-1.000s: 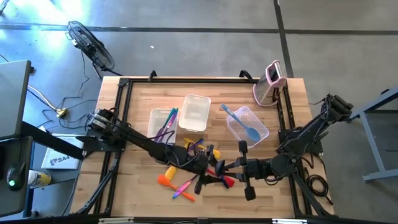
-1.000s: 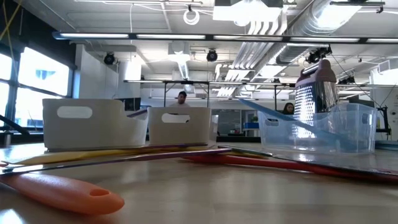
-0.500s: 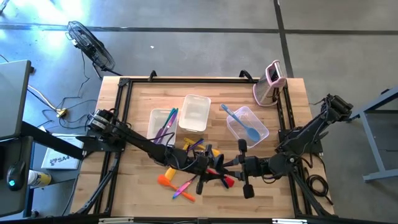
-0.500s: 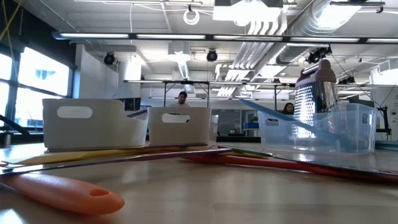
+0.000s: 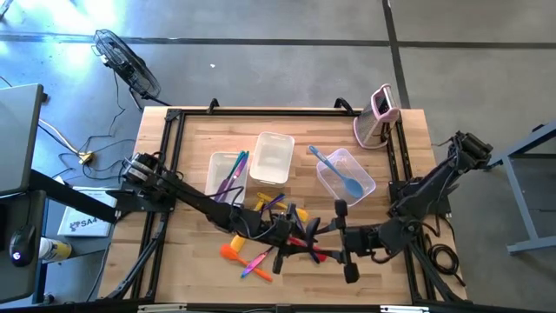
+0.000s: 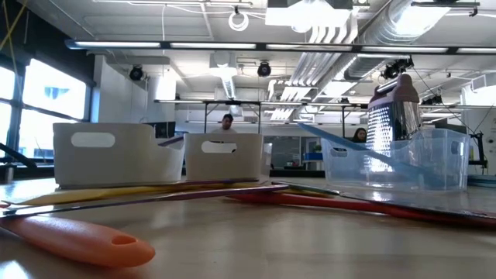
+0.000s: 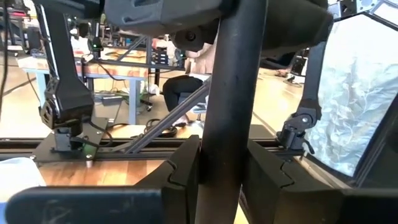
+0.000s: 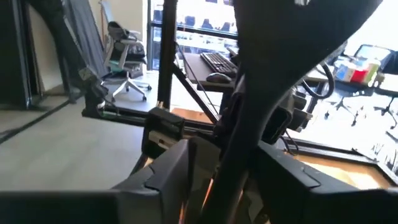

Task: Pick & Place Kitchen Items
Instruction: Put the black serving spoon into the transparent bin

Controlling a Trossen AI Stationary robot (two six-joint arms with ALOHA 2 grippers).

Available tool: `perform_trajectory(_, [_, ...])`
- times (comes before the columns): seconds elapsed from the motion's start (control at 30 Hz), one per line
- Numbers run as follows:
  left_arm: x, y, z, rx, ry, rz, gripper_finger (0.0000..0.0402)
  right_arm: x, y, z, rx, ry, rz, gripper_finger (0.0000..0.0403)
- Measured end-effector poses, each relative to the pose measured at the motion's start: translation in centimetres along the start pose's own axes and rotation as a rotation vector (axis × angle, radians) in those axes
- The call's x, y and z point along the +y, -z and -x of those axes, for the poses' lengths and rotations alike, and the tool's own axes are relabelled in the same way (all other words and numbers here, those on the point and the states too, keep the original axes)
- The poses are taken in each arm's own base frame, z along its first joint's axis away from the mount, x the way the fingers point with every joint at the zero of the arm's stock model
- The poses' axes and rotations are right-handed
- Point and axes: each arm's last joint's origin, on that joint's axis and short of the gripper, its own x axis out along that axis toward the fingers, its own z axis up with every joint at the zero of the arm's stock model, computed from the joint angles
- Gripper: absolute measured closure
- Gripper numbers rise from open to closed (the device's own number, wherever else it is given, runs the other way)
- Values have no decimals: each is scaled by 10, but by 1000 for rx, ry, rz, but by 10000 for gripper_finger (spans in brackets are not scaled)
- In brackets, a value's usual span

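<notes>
1. The table (image 5: 191, 130) holds three tubs; the clear one (image 5: 346, 176) contains a light blue spoon (image 5: 347, 181).
2. The left gripper (image 5: 294, 245) and right gripper (image 5: 328, 244) meet over the loose utensils (image 5: 261, 252) near the front edge; the left jaws are nearly closed; whether the right jaws are spread or pinching, I cannot tell.

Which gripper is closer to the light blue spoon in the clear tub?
Right. The right gripper sits just below the tub holding the light blue spoon; the left gripper is farther toward the table's middle, over the utensil pile.

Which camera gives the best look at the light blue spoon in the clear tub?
The high view: the light blue spoon lies fully visible across the clear tub. The low view shows only its handle through the tub wall. Neither wrist view shows it.
</notes>
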Motion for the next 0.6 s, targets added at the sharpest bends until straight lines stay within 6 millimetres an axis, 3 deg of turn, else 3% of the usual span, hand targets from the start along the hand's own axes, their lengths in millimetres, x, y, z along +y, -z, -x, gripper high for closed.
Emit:
perform_trajectory(0.17, [-1, 1, 0, 12, -5, 16, 319, 6, 0, 6, 8, 82, 121, 203])
perform_trajectory(0.4, [-1, 5, 1, 56, 14, 87, 319, 17, -1, 22, 77, 324, 383, 205])
perform_trajectory(0.6, [3, -4, 11, 201, 13, 441, 319, 33, -1, 44, 158, 447, 615, 207])
